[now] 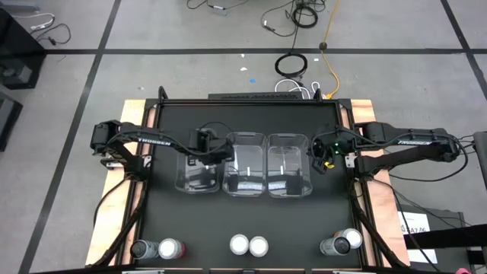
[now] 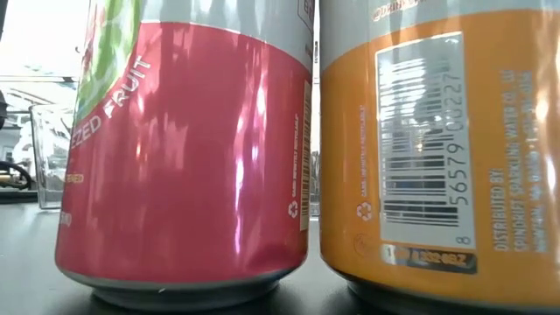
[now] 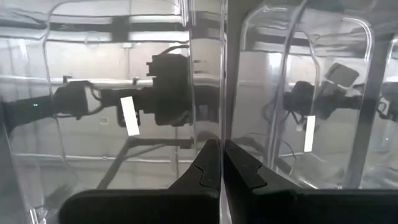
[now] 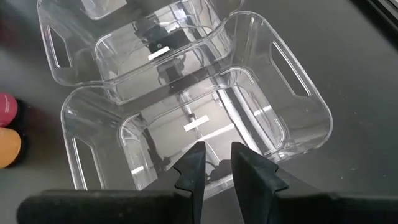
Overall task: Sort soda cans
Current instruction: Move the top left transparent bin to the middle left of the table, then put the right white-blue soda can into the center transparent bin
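six soda cans (image 1: pixel 249 245) stand in pairs by the near edge, pale round tops up; left gripper (image 1: pixel 215 150) closed on a clear bin rim, right gripper (image 1: pixel 320 154) slightly parted, empty.

Six soda cans (image 1: pixel 249 245) in three pairs, three clear bins (image 1: pixel 246 173), two arms (image 1: pixel 137 141)

bright window glare behind, streaky reflections on pink can (image 2: pixel 184 149); clear bins (image 4: pixel 186 112) glint.

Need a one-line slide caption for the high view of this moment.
Three clear bins sit mid-table, empty; left gripper is over the left and middle ones, right gripper beside them; six soda cans wait in pairs along the near edge.
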